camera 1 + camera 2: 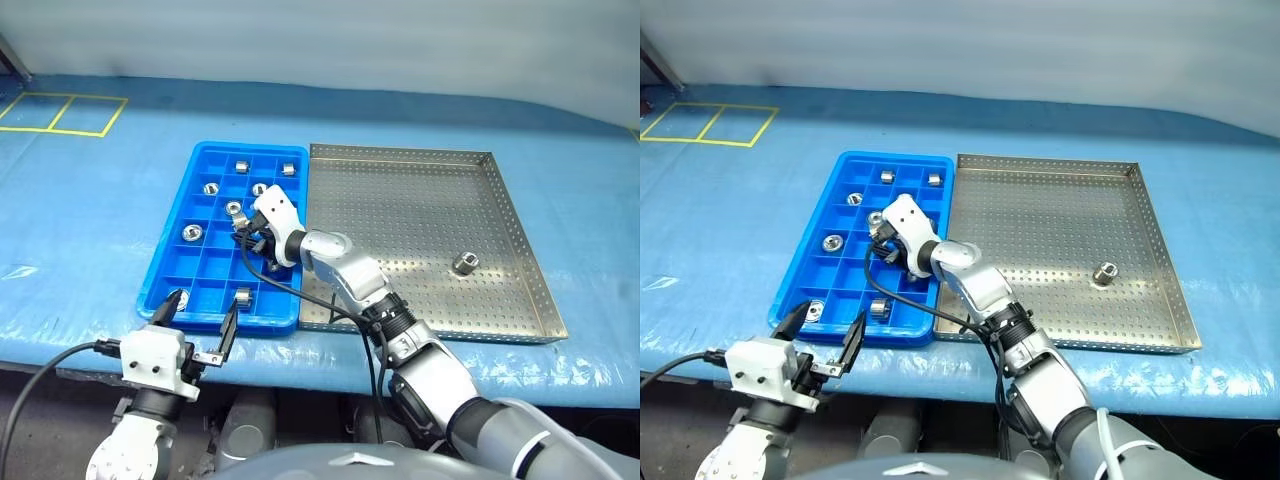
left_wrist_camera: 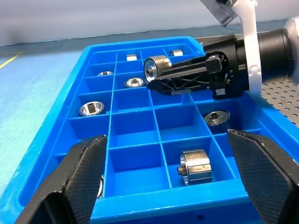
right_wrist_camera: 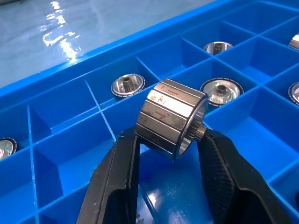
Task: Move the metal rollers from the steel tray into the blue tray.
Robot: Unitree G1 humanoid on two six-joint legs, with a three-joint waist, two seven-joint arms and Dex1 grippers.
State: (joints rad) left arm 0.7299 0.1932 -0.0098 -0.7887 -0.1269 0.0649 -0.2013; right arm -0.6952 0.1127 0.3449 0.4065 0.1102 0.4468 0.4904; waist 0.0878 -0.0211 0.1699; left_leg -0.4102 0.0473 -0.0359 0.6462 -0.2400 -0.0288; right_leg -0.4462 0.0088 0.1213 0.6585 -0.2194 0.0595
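My right gripper (image 3: 170,137) is shut on a shiny metal roller (image 3: 172,120) and holds it just above the middle compartments of the blue tray (image 1: 170,228). Seen from the left wrist, the held roller (image 2: 156,68) sticks out past the black fingers. Several more rollers lie in the tray's compartments, such as a roller (image 1: 191,233) on the left and a roller (image 2: 193,166) near the front. One roller (image 1: 465,263) stands on the steel tray (image 1: 400,190), to the right. My left gripper (image 1: 203,318) hangs open at the blue tray's front edge, holding nothing.
The two trays sit side by side on a blue-covered table (image 1: 90,250). Yellow marking lines (image 1: 60,112) lie at the far left. A black cable (image 1: 300,300) loops from my right arm over the blue tray's front right corner.
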